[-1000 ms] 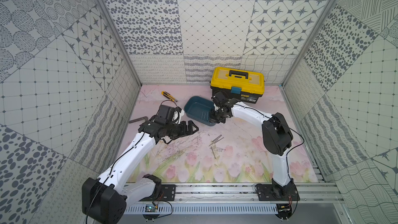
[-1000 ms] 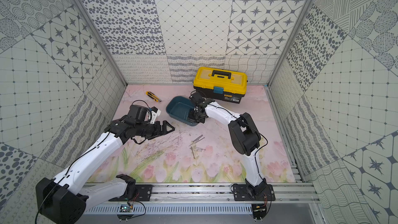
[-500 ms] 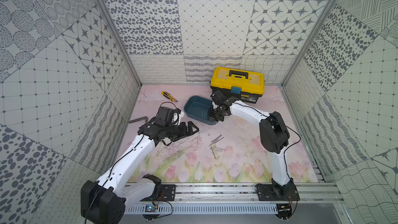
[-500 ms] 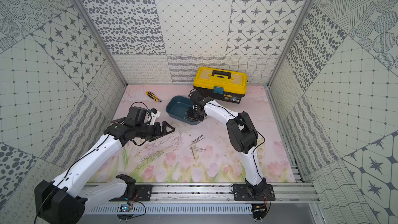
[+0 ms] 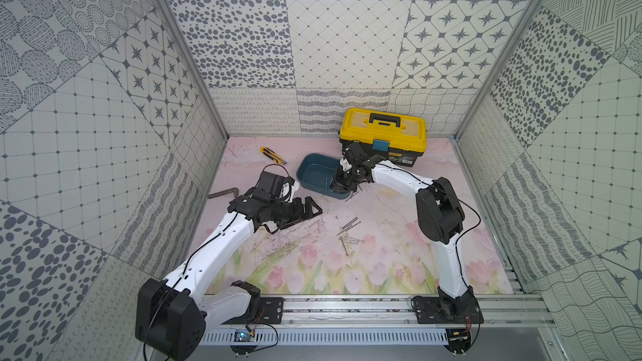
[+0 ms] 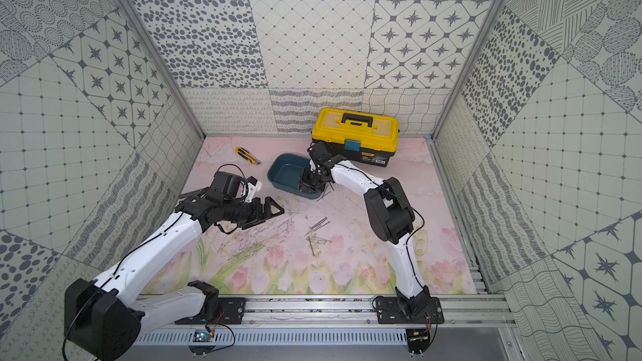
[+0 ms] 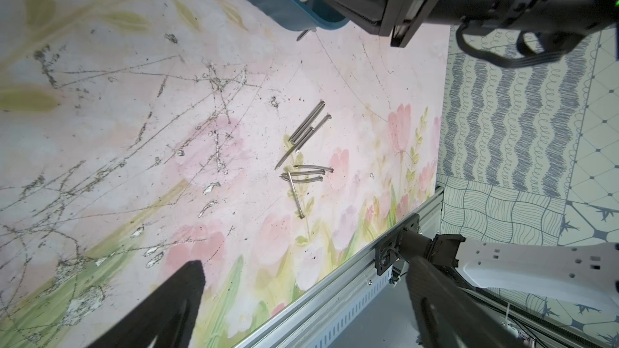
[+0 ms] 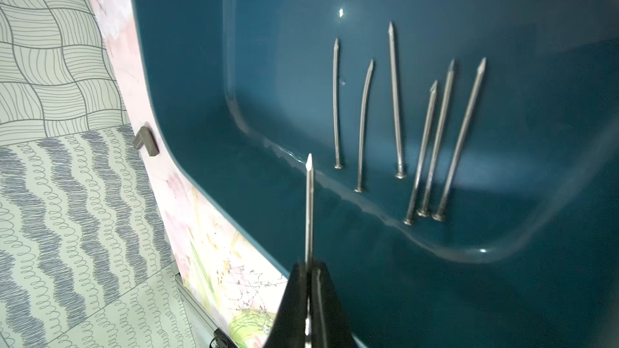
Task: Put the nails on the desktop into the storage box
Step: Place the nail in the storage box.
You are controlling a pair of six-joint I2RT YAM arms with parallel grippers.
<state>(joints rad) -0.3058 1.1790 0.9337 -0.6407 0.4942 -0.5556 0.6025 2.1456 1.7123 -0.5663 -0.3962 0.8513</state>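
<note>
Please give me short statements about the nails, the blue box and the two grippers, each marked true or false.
1. The right gripper holds one nail over the blue box. True.
2. The blue box has no nails inside. False: six nails lie on its bottom.
3. The left gripper is shut on a nail. False: it is open and empty.
4. Several nails lie on the desktop. True.
5. The yellow toolbox stands open. False: its lid is closed.
</note>
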